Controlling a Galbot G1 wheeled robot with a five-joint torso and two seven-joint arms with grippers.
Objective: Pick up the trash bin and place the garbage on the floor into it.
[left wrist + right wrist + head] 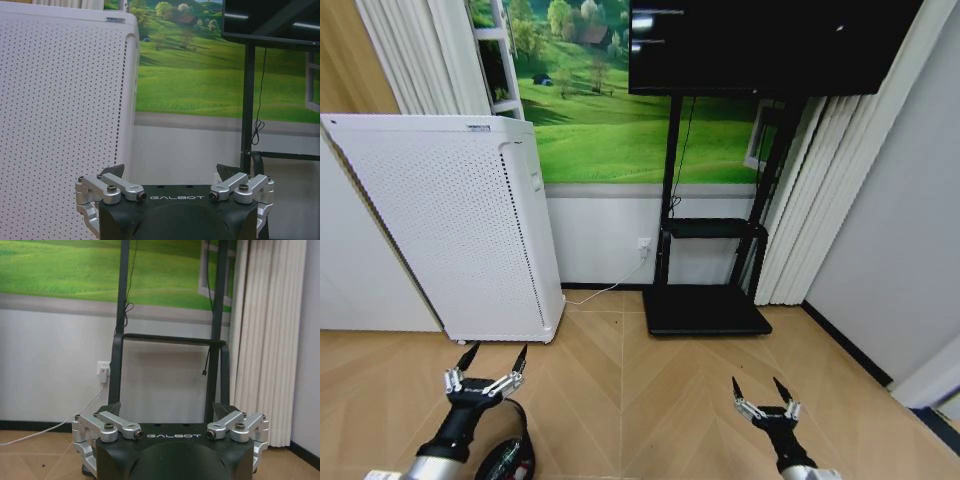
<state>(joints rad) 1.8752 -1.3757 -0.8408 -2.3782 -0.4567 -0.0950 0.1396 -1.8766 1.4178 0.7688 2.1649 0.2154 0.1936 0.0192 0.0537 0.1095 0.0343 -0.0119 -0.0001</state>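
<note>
Two grippers hang low over the floor [650,400] at the near edge of my head view, both with fingers spread apart and nothing between them. The left gripper [492,358] points toward the foot of the tall white perforated appliance [460,220], its tips just short of that unit's base. The right gripper [764,388] sits well apart from it on the other side, aimed toward the dark base plate of the monitor stand [705,308].

The floor is light tan herringbone parquet with a dark strip along the right-hand wall. The trash bin and the garbage I cannot place from these views. A dark rounded object [508,455] lies beside the left arm at the bottom edge; I cannot tell what it is.

In the left wrist view, the left gripper [172,172] faces the perforated appliance [60,125] and a green meadow mural [200,75] above a white wall panel, with the monitor [270,20] at the far side.

In the right wrist view, the right gripper [167,407] faces the black stand [170,340], a wall socket [103,368] with a white cable trailing to the floor, and pale pleated curtains [267,340].
</note>
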